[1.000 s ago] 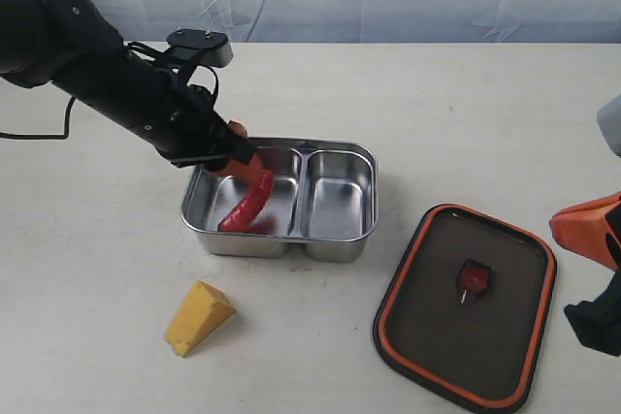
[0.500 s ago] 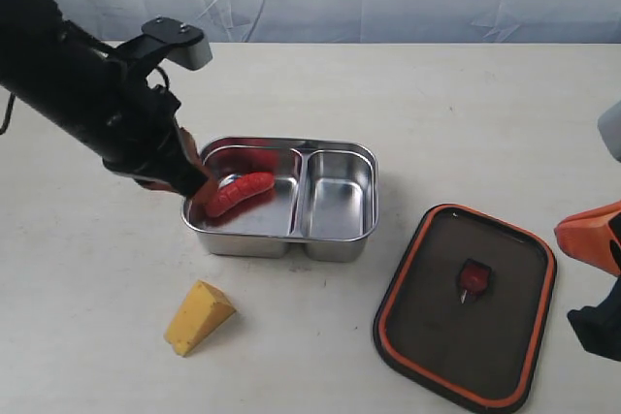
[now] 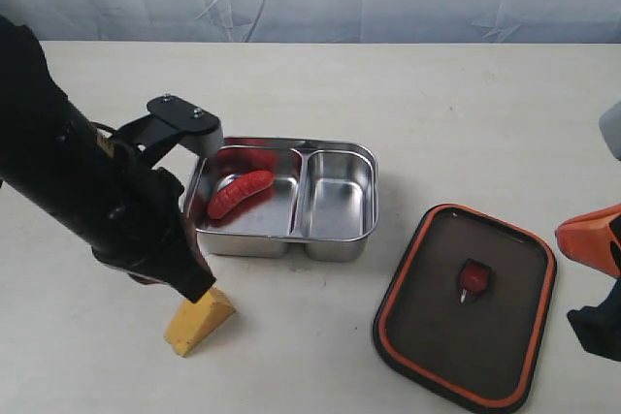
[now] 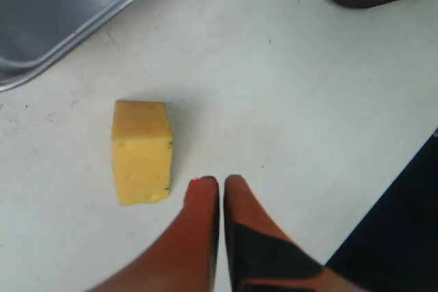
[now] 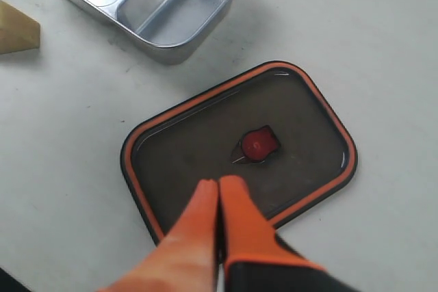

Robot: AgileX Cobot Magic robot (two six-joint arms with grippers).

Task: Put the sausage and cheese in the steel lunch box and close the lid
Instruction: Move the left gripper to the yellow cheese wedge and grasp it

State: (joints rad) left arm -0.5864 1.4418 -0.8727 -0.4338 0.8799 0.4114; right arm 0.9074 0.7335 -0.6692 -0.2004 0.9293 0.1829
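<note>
Since a second ago, my left gripper (image 4: 219,184) has let go of the sausage (image 3: 240,193), pulled out of the steel lunch box (image 3: 281,242) and moved over to the near part of the table (image 3: 437,94). Its fingers are pressed together on nothing, tips in the air above and near the cheese (image 4: 142,152), which lies on the table in front of the box. Off to the right, the lid (image 3: 427,336) lies flat beside the box, orange rim up, with my right gripper (image 5: 219,184) above it, likewise pinched closed and empty. Farther back, the sausage rests in the box's left compartment.
</note>
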